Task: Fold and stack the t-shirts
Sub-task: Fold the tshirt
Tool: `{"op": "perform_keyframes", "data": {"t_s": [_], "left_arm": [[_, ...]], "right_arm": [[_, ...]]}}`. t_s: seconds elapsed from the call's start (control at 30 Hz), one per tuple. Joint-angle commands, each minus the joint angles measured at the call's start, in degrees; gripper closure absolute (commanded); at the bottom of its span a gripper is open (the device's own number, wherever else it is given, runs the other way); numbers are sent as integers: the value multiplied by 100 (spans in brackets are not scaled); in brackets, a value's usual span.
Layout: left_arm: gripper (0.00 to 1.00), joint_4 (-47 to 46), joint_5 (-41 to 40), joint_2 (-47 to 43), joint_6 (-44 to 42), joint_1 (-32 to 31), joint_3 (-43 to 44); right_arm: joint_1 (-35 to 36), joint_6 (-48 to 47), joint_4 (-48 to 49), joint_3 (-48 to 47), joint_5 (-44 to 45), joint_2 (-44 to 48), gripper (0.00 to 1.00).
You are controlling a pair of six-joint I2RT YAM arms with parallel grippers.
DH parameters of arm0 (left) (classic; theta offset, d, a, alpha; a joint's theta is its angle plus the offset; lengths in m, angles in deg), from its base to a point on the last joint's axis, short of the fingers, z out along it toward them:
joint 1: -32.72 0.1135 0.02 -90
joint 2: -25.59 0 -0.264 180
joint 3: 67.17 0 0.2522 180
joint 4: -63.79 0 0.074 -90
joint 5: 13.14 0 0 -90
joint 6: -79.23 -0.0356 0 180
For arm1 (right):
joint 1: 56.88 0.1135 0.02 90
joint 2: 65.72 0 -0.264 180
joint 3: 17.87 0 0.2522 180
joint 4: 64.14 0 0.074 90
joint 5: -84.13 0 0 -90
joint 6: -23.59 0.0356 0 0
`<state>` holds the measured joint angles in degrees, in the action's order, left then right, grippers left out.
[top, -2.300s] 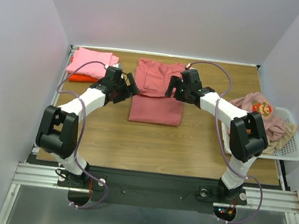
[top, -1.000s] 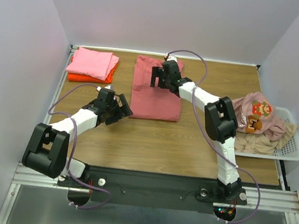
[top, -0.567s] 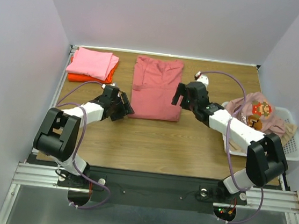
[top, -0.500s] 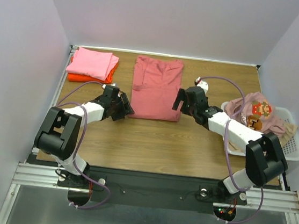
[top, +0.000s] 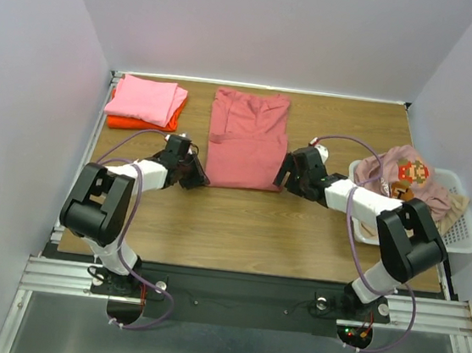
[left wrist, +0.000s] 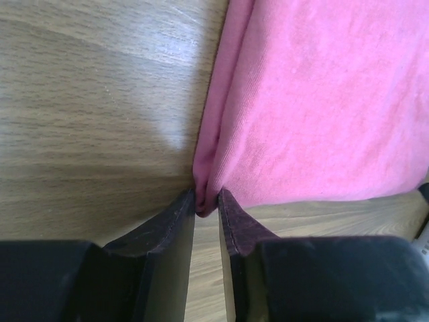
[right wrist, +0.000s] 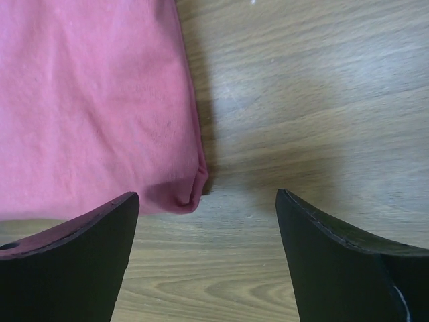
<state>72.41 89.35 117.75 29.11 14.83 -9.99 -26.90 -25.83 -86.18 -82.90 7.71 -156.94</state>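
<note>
Folded rose-red t-shirt stretches lengthwise ahead of both sets of fingers, the left gripper clamped on one near corner, the right gripper spread wide, straddling the other.

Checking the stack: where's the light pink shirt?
Top view: light pink shirt, folded on the orange shirt, far-left corner of the table, left of the rose-red shirt.

- Rose-red t-shirt lay folded flat at 12 o'clock.
- Light pink t-shirt sat folded atop orange t-shirt, 10 o'clock.
- Printed t-shirt and beige t-shirt lay crumpled, 3 o'clock.
</note>
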Motion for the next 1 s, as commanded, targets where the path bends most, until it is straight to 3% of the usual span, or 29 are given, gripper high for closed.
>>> {"op": "perform_keyframes", "data": {"t_s": [0.0, 0.17, 0.27, 0.4, 0.73, 0.97], "left_arm": [[71, -39, 60, 179, -121, -30, 184], [77, -30, -1, 285, -147, -30, 246], [100, -21, 25, 364, -156, -30, 299], [100, -21, 113, 478, -200, -30, 299], [100, -285, 113, -22, -77, -74, -368], [100, -320, 8, -1066, 212, -565, -1080]], "right_arm": [[-71, 170, 423, -76, -391, -176, 16], [-88, 187, 476, -59, -734, -326, 28], [-88, 205, 511, -7, -866, -344, 37], [-106, 214, 546, -6, -840, -502, 62], [-115, 231, 572, 221, -1068, -520, 98], [-115, 90, 459, 1160, -1752, 543, 100]]}}
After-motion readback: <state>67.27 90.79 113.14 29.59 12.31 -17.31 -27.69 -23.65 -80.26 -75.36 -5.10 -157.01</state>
